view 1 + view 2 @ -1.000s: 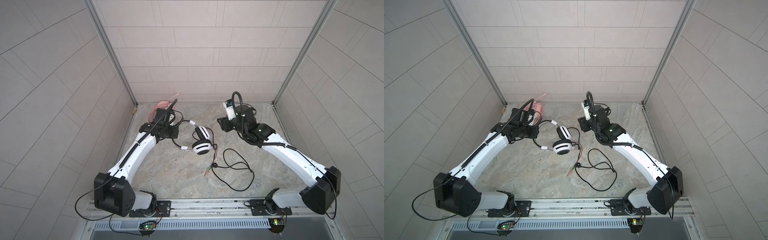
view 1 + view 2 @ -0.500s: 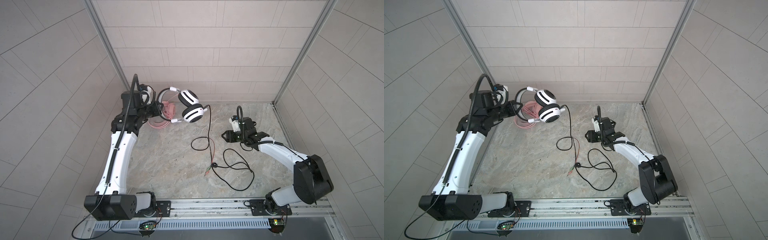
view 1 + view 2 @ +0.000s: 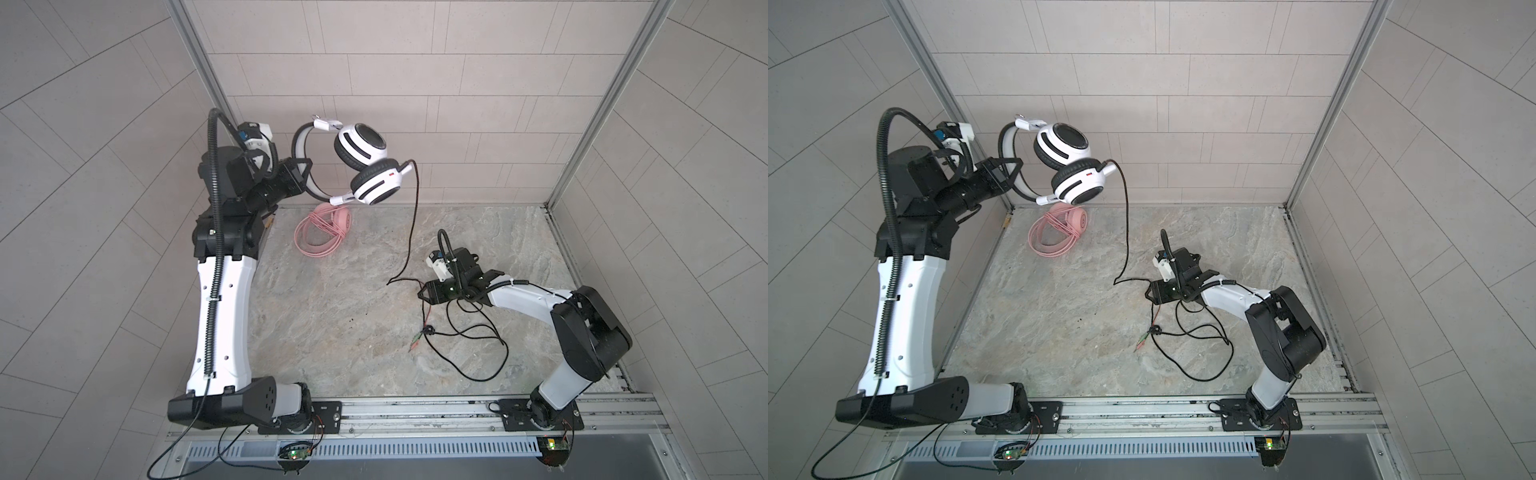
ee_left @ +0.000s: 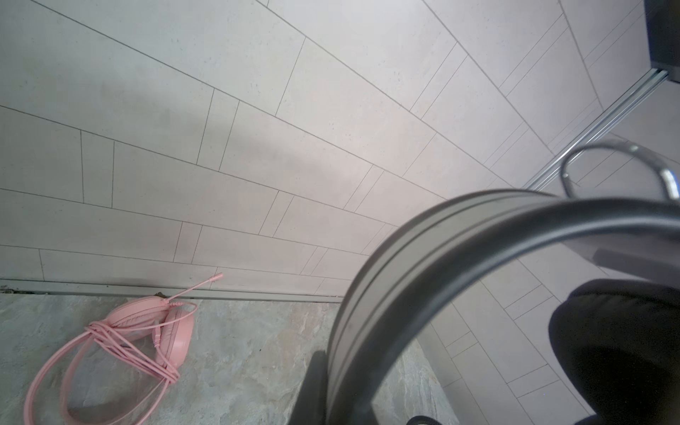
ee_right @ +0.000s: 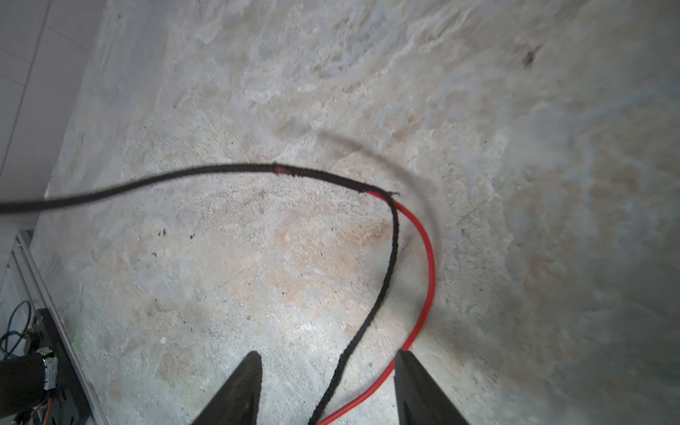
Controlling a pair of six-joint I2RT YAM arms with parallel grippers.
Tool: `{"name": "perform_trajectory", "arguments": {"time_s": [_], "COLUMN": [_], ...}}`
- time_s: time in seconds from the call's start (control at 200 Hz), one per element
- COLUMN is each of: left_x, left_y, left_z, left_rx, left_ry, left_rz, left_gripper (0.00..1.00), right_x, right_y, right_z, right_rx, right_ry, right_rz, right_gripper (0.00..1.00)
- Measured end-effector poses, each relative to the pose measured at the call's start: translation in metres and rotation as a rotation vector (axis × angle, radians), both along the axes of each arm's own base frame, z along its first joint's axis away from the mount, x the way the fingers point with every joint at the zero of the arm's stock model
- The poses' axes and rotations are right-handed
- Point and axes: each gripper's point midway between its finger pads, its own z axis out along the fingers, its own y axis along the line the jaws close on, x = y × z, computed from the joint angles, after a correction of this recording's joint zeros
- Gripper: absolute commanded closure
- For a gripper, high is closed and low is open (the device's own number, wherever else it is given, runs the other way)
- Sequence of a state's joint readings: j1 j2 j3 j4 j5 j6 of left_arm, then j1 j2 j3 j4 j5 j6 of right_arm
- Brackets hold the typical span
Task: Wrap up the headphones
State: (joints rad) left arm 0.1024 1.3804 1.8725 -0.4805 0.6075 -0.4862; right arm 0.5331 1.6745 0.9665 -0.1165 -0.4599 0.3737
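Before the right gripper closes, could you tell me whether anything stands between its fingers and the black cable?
Nothing visible does. The black cable and its exposed red strand lie between the open fingers of the right gripper.

White-and-black headset [image 3: 365, 166] lifted off the desk [image 3: 332, 328] to high above the pink headset [image 3: 326, 228], carried by its band in the left end effector [image 3: 306, 172], black cable [image 3: 414, 232] now dangling, right end effector [image 3: 421, 294] drawn farther from it, low astride the cable.

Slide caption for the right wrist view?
Open right gripper straddling the black cable, where frayed braid bares a red wire.
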Motion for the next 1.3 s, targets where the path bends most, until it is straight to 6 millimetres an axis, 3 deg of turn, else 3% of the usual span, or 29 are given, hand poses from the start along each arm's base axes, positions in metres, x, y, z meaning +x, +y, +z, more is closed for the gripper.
{"name": "perform_trajectory", "arguments": {"time_s": [0.085, 0.265, 0.42, 0.711, 0.936, 1.081, 1.301], "left_x": [0.003, 0.014, 0.024, 0.023, 0.019, 0.020, 0.019], "left_y": [0.004, 0.011, 0.011, 0.013, 0.021, 0.022, 0.023], "left_z": [0.019, 0.054, 0.055, 0.062, 0.068, 0.068, 0.069], "left_rx": [-0.031, -0.130, -0.212, -0.234, -0.234, -0.236, -0.248], "left_ry": [-0.030, -0.089, -0.070, -0.071, -0.086, -0.087, -0.087], "left_rz": [-0.002, -0.045, -0.085, -0.102, -0.089, -0.087, -0.086], "left_gripper": [1.00, 1.00, 1.00, 1.00, 1.00, 1.00, 1.00], "right_x": [0.000, 0.009, 0.028, 0.067, 0.053, 0.048, 0.042], "right_y": [0.004, -0.007, -0.009, 0.022, 0.030, 0.036, 0.064], "right_z": [-0.008, -0.017, -0.021, -0.026, -0.039, -0.036, -0.038], "right_rx": [-0.023, -0.103, -0.163, -0.111, -0.054, -0.001, 0.040], "right_ry": [0.008, -0.036, -0.079, -0.101, -0.074, -0.077, -0.075], "right_rz": [0.021, -0.001, -0.020, -0.008, 0.019, 0.030, 0.071], "right_gripper": [0.33, 0.30, 0.29, 0.35, 0.36, 0.36, 0.53]}}
